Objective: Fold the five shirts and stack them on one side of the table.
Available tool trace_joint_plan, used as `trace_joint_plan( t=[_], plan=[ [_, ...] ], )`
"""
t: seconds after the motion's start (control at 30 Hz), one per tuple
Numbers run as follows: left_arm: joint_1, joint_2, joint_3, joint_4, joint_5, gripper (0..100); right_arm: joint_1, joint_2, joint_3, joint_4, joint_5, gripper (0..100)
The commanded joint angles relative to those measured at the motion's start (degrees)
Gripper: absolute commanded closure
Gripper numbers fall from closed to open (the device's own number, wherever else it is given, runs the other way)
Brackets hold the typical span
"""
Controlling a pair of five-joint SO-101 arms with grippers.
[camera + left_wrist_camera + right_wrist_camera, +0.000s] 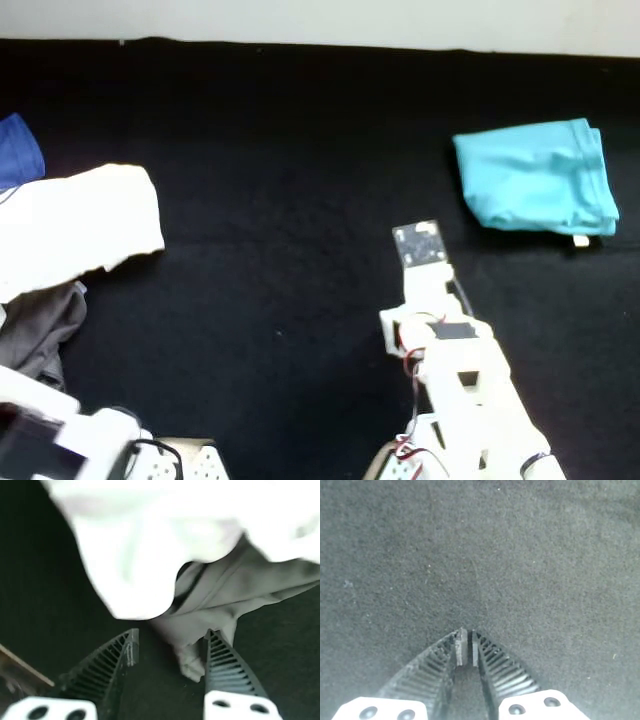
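A folded teal shirt [535, 178] lies at the back right of the black table [300, 150]. On the left edge, a crumpled white shirt [80, 225] lies over a grey shirt [40, 325], with a blue shirt [18, 148] behind them. My left gripper [170, 645] is open, just short of the pile. A corner of the grey shirt [225, 600] lies between its fingers, close to one finger [220, 665], and the white shirt [150, 540] is beyond. My right gripper [466, 647] is shut with nothing in it, low over bare cloth.
The right arm [455, 360] stands at the front, right of centre, and the left arm [60, 430] at the front left corner. Bare black table stretches between the pile and the teal shirt. The table's far edge [320, 45] meets a pale wall.
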Motion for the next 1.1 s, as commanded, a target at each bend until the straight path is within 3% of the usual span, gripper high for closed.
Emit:
trace_joint_plan(
  t=[0.0, 0.17, 0.43, 0.53, 0.6, 0.67, 0.9, 1.07],
  plan=[
    [-2.2, 8.1, -9.5, 3.0, -0.4, 78, 0.0, -0.3, 0.4, -2.0, -0.1, 96.2],
    [-3.6, 17.1, -17.9, 3.1, -0.4, 78, 0.0, -0.3, 0.9, -2.9, -0.1, 96.2],
    [-1.6, 23.3, -21.3, 3.2, -0.2, 79, 0.0, -0.3, 0.9, -3.0, -0.1, 96.2],
    [0.3, 23.3, -21.3, 3.2, -0.2, 87, 0.0, -0.3, 0.9, -3.0, -0.1, 96.2],
    [2.0, 23.9, -21.2, 3.3, -0.2, 98, 0.0, -0.3, 0.9, -3.0, -0.1, 96.2],
    [3.6, 24.0, -21.1, 3.3, -0.1, 98, 0.0, -0.3, 0.9, -3.0, -0.1, 96.2],
    [11.6, 20.2, -25.4, 13.5, 4.1, 99, 0.0, -0.3, 0.9, -3.0, -0.1, 96.2],
    [22.8, 12.0, -32.5, 23.4, 7.8, 99, 0.0, -0.3, 0.9, -3.1, -0.1, 96.2]
  ],
)
